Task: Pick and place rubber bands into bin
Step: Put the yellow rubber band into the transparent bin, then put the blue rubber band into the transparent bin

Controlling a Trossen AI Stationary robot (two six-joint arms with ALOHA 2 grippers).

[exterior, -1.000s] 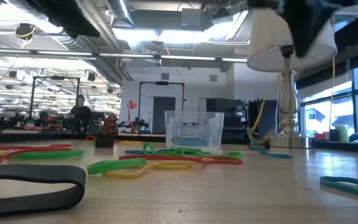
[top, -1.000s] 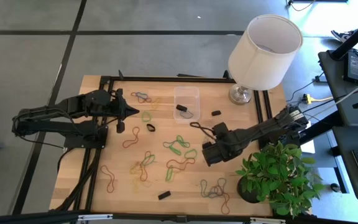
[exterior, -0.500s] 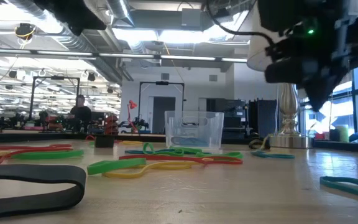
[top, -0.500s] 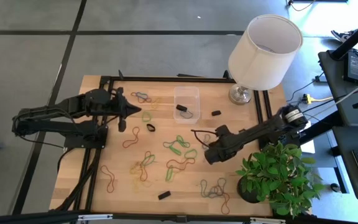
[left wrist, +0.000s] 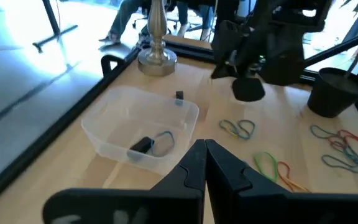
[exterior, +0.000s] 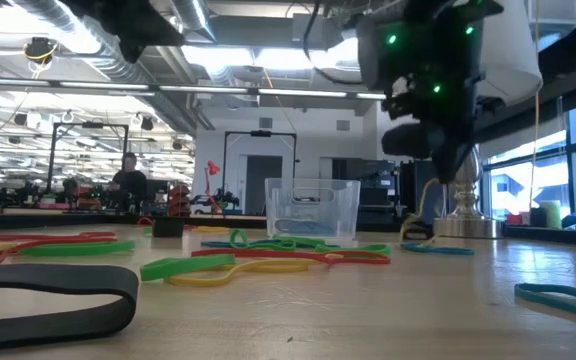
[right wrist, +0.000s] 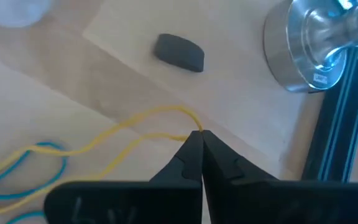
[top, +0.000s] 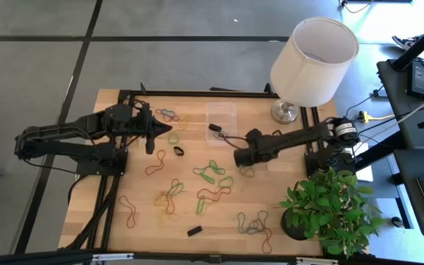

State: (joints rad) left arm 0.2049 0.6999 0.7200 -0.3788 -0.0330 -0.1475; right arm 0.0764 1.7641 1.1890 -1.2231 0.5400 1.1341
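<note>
The right gripper [top: 238, 158] has swung from mid-table toward the bin [top: 221, 121], carrying a yellow rubber band [right wrist: 143, 130]

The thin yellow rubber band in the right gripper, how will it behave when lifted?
Probably floppy: the thin yellow rubber band trails from the shut right gripper in loose, wavy curves. Likely very light, being so thin. It may drag the blue rubber band along, since their strands seem to overlap.

Bright, even daylight; glare whitens the floor beyond the table's [left wrist: 328, 99] far edge in the left wrist view; right wrist view soft, bands [right wrist: 104, 140] blurred
</note>
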